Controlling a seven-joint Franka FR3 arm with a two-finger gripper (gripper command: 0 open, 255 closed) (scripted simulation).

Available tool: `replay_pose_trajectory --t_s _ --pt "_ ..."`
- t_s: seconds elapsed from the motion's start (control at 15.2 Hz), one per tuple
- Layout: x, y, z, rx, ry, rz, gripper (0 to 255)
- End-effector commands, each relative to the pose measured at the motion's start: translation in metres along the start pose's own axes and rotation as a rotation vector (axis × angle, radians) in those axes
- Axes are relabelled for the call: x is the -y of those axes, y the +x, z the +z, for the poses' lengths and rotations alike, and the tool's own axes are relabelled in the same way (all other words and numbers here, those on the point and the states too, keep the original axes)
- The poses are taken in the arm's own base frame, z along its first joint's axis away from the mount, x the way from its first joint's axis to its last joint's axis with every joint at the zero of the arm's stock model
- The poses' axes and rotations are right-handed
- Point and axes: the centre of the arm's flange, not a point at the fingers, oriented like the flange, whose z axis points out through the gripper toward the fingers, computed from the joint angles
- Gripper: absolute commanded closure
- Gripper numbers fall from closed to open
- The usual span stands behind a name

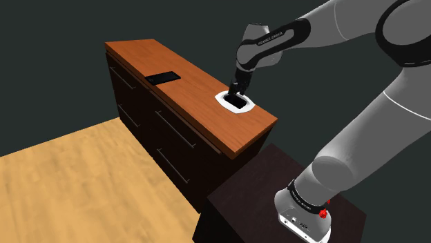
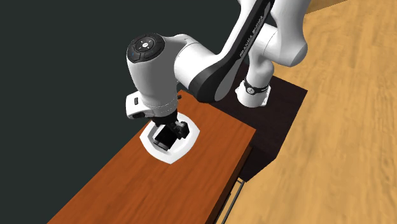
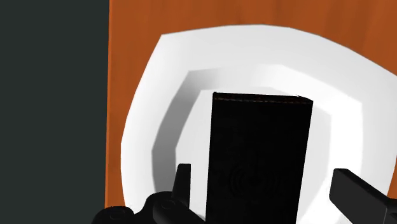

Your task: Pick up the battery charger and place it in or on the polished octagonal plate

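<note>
Found the black battery charger [image 3: 261,127] lying flat in the well of the white plate [image 3: 143,114], near the corner of the dresser top [image 1: 200,96] by the stand [image 1: 276,186]; saw the gripper [image 3: 261,170] poised above, fingers [image 3: 359,194] apart and clear of its sides, presumably to leave it there.

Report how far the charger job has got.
Done: the black battery charger lies in the white plate on the brown cabinet top. In hand: the gripper is low over it, fingers open, either side, seemingly not touching. Left: lifting the arm clear.
</note>
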Motion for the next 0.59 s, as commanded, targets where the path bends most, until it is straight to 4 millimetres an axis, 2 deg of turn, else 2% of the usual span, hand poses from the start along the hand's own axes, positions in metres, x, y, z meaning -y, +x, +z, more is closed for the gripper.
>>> replay_pose_trajectory --t_s 0.0,0.13,0.53 --pt "0.0 0.0 -0.021 0.0 0.0 0.0 0" --pt "0.0 0.0 -0.044 0.0 0.0 0.0 0" --pt "0.0 0.0 -0.044 0.0 0.0 0.0 0"
